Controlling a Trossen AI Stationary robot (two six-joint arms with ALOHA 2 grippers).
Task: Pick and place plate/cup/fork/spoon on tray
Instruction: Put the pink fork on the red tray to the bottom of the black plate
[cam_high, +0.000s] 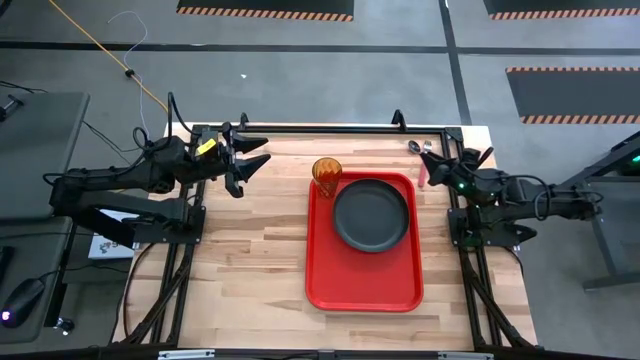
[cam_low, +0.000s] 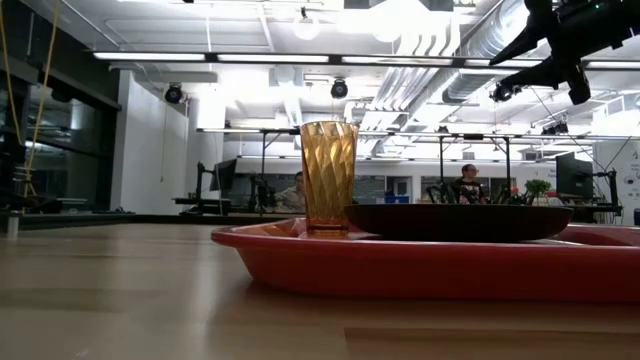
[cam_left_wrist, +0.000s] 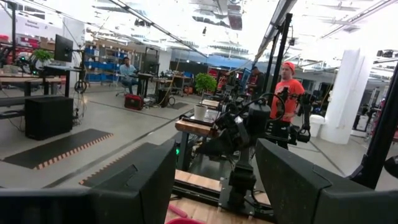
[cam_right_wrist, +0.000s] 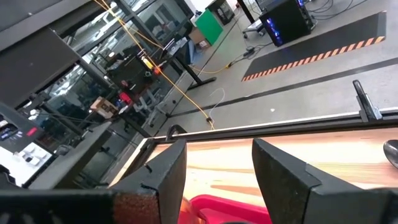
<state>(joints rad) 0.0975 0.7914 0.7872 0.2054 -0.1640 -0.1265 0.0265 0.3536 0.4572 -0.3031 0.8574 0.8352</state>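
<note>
While the wooden worktop (cam_high: 250, 260) carries everything, the tray (cam_high: 362, 290) lies near its middle, long side running front to back, and serves as the collecting place. On its far half sits the plate (cam_high: 371, 215), flat and centred, leaving the near half bare. At the tray's far left corner the cup (cam_high: 327, 171) stands upright, touching the plate's rim or just beside it; I cannot tell which. Plate and cup look done by my reading.

At the worktop's far right corner the spoon (cam_high: 414, 147) and the fork (cam_high: 424, 168) lie off the tray, just beside its right edge, so they appear to be what is left. Right hand (cam_high: 440, 165) hovers by them, fingers spread and empty, likely lining up for a pick. Left hand (cam_high: 252, 158) waits at the far left, raised, fingers wide and empty.
</note>
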